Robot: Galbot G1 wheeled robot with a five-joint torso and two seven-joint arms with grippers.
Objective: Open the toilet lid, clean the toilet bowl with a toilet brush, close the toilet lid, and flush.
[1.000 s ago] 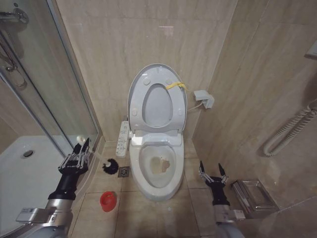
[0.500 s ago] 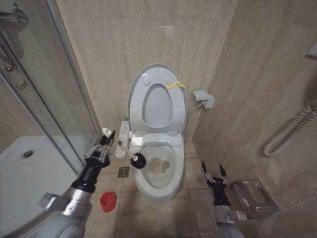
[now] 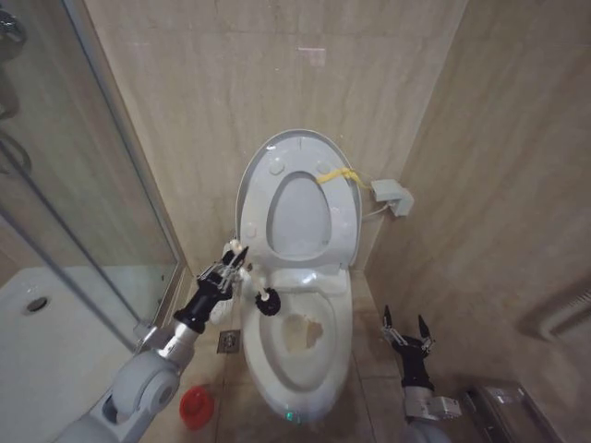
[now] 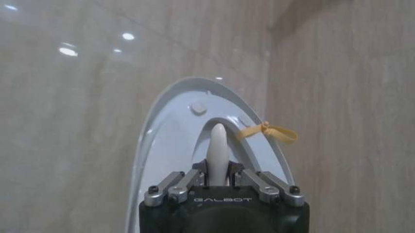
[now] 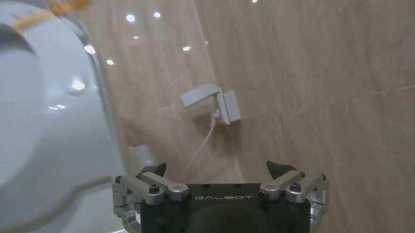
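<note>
The toilet lid (image 3: 266,157) stands raised against the wall, its yellow strap (image 3: 334,174) at the right edge, with the seat ring up against it. Below lies the toilet bowl (image 3: 297,355), white with brownish stains near the drain. My left gripper (image 3: 228,268) is shut on the toilet brush handle at the bowl's left rear corner. The black brush head (image 3: 268,302) hangs just over the bowl's back left rim. In the left wrist view the white handle tip (image 4: 218,145) sticks up between the fingers before the lid (image 4: 170,127). My right gripper (image 3: 406,330) idles open to the right of the bowl.
A red brush holder (image 3: 196,406) sits on the floor left of the toilet, beside a floor drain (image 3: 227,341). A glass shower enclosure (image 3: 55,212) fills the left. A white wall box (image 3: 393,197) with a cable is right of the lid. A metal bin (image 3: 503,406) sits at the lower right.
The head camera has moved closer and tilted. My left gripper carried the brush from above the floor beside the toilet to the right, to the bowl's back left rim. The right gripper moved a little.
</note>
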